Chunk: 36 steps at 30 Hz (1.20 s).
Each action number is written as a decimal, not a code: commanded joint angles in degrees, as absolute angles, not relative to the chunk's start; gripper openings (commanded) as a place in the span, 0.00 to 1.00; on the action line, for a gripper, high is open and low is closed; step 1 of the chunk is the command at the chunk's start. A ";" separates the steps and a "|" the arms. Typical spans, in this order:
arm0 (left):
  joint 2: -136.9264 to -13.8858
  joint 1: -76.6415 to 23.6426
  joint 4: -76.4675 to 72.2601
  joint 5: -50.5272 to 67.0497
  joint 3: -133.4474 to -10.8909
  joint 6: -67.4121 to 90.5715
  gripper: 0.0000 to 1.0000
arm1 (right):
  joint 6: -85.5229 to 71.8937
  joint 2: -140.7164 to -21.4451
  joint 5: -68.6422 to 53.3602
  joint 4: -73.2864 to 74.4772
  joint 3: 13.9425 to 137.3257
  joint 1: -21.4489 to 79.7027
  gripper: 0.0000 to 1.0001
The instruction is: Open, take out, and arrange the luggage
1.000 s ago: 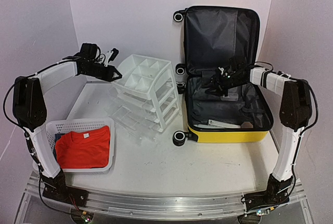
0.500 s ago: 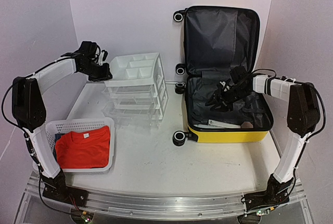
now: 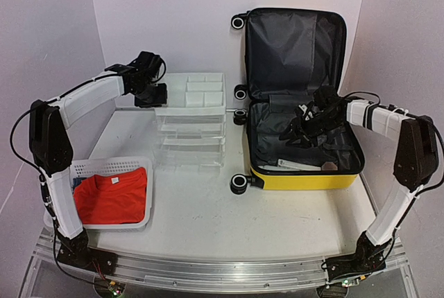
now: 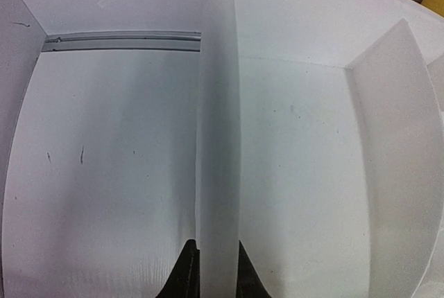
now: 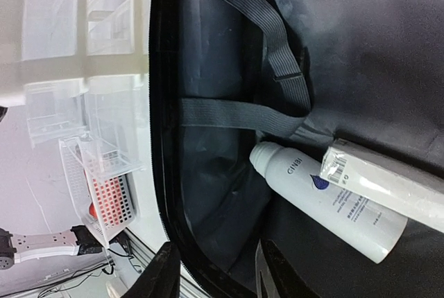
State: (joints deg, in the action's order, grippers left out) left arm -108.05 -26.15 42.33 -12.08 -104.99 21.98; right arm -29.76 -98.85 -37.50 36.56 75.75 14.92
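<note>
Luggage [image 3: 305, 179] sits at the back right of the surface [image 3: 222, 222], open. The yellow shell lies flat and the lid [image 3: 295, 48] stands upright against the back wall, dark grey lining showing in both halves. Wheels are on its left side.

Right pincer [image 3: 295, 135] is down inside the lower half of the luggage, above the lining. In the wrist view its fingers [image 5: 163, 277] are parted, with the black rim of the luggage running behind the gap. No item is between them; cannot tell if they touch the lining. A white bottle [image 5: 326, 204] with a blue drop mark lies in the shell, with a white boxed tube [image 5: 388, 187] just beside it, touching or overlapping. Grey elastic straps [image 5: 236, 114] cross the lining above the bottle.

Left pincer [image 3: 154, 97] is at the top left corner of the white drawer unit [image 3: 191, 128], clenched on it. The wrist view shows a thin white wall [image 4: 216, 138] of the unit pinched between the dark fingertips [image 4: 184, 281]. The unit stands upright just left of the luggage, near but apart, with its divided top tray facing up.

White mesh basket [image 3: 111, 168] is at the front left of the surface, holding a folded red shirt [image 3: 111, 197]. It is well apart from the luggage.
</note>
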 commanded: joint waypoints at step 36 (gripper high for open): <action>-82.04 -33.65 37.86 -9.69 -89.31 14.31 0.85 | -19.96 -95.07 -26.01 46.29 84.62 24.12 0.83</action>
State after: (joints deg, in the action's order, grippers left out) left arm -89.95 -34.37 39.40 -21.08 -94.59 20.67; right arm -20.99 -93.67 -28.53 48.01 76.34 18.81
